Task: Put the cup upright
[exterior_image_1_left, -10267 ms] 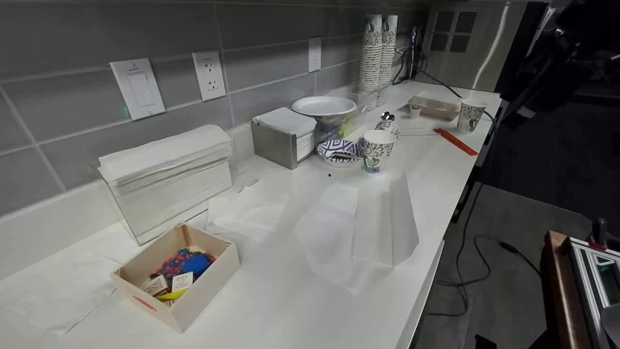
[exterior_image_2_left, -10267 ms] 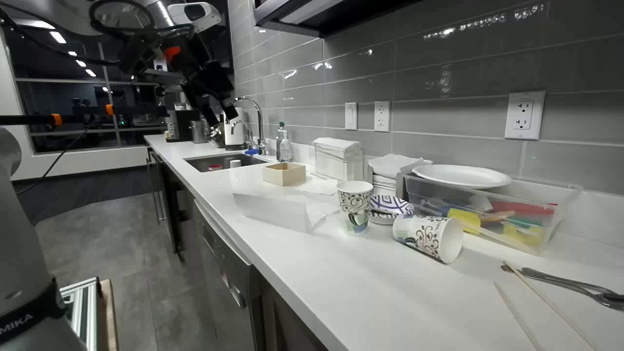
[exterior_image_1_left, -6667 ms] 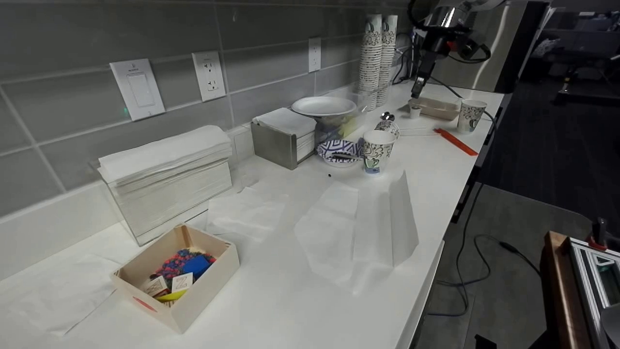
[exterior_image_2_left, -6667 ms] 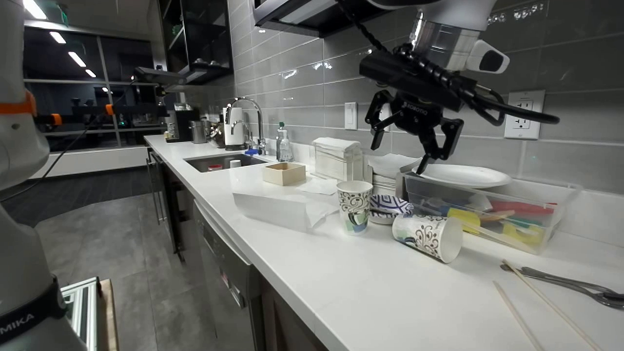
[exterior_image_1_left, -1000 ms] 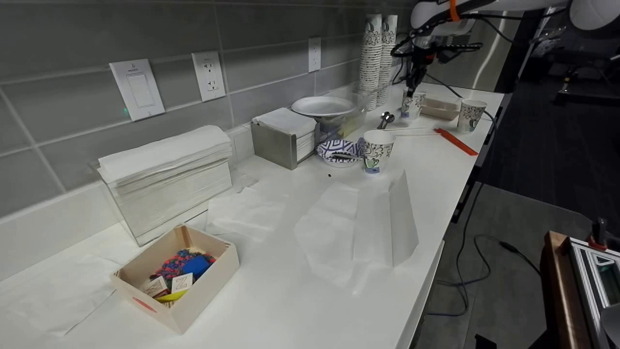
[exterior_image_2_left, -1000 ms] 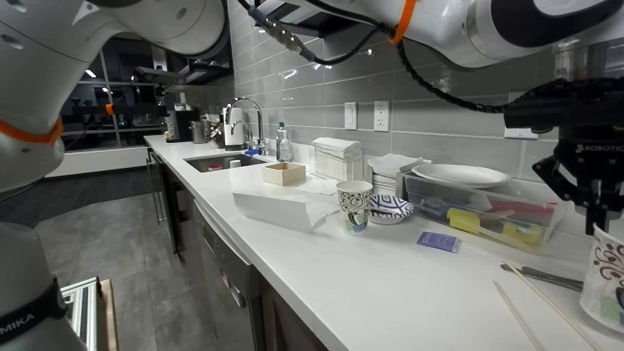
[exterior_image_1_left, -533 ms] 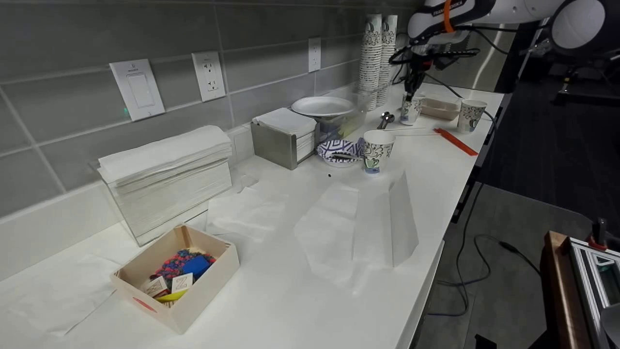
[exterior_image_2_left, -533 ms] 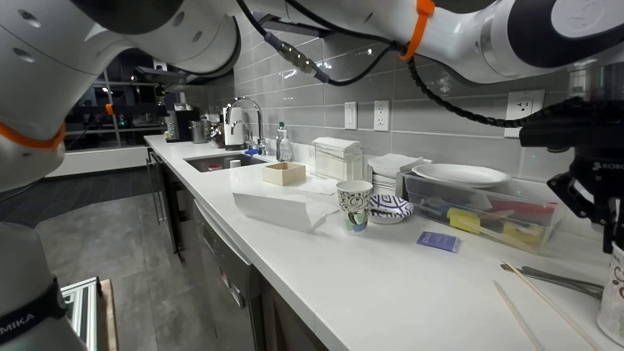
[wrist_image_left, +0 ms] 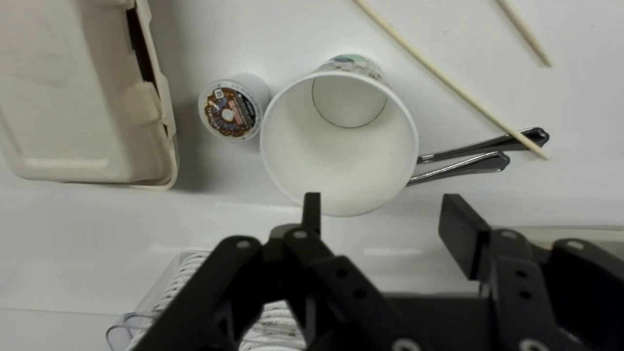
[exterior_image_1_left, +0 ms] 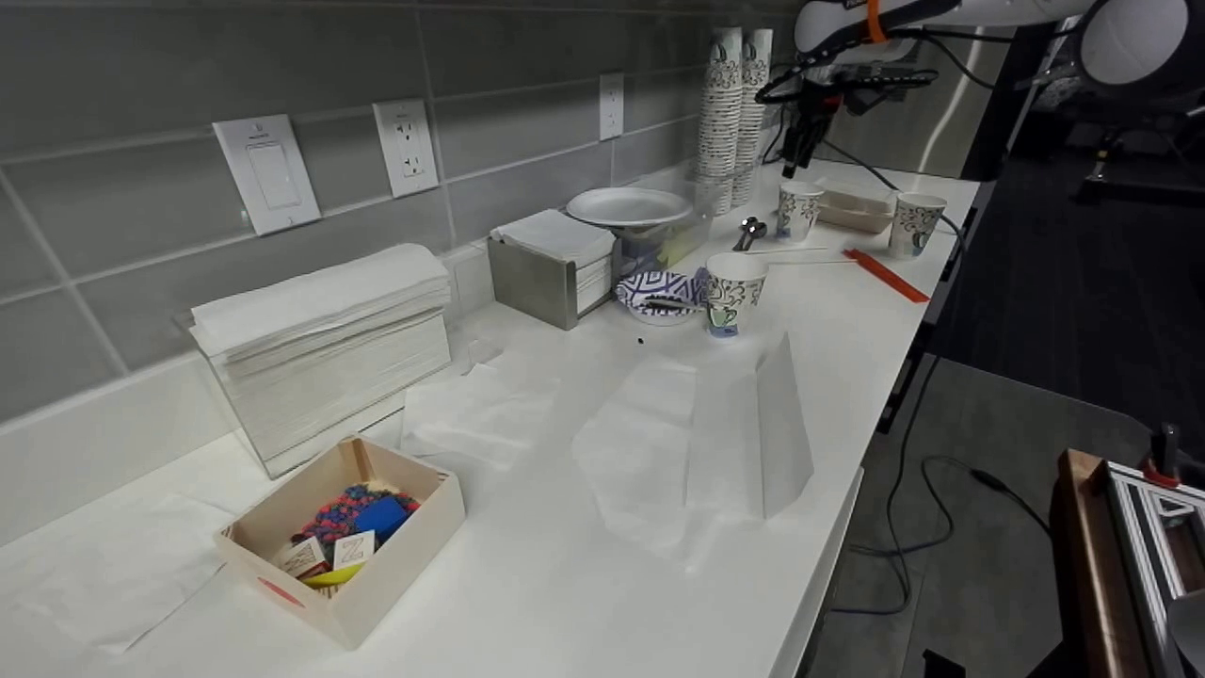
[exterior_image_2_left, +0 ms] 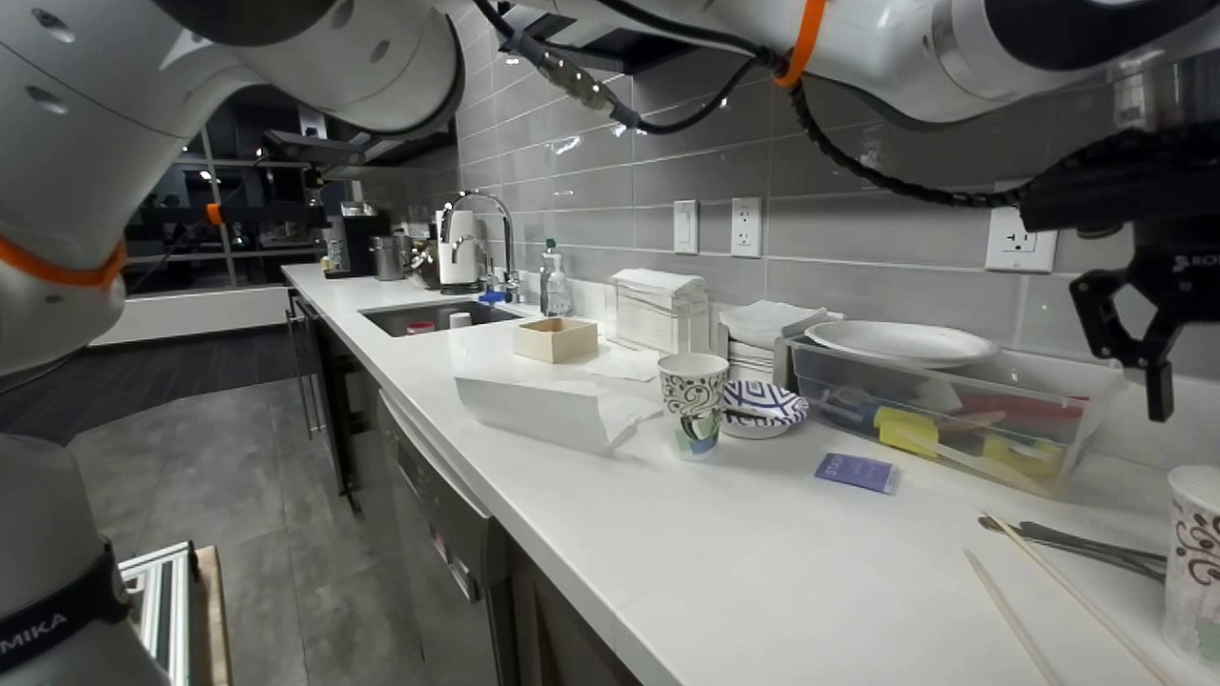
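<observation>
Cup (wrist_image_left: 339,144) stood upright on the worktop (exterior_image_2_left: 782,562), fingers (wrist_image_left: 460,236) hung spread above, gripping nothing; job looked done, only retreat left!

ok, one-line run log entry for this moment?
cup: upright on counter | end effector: open, clear of cup, holding nothing | beside cup: coffee pod, metal utensils | status: goal looks met

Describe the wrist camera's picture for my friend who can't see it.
A paper cup stands upright on a white counter, seen from above, with the open black pincer at the bottom, gripping nothing. At left are a small labelled pod and a beige carton; at right, two metal handles and two wooden sticks.
</observation>
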Tool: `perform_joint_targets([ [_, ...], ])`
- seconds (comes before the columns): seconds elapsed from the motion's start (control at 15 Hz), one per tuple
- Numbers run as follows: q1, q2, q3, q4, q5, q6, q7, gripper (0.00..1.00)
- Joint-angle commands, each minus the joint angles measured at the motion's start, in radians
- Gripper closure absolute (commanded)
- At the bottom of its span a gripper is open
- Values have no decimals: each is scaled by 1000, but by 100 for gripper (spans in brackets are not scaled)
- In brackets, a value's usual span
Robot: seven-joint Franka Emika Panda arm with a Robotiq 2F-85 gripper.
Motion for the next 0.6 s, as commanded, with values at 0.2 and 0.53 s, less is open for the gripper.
perform_joint_targets([
  [0.2, 57, -235, 4, -287, 41, 42, 45, 0],
  [0.53, 71, -391, 27, -507, 115, 163, 26, 0],
])
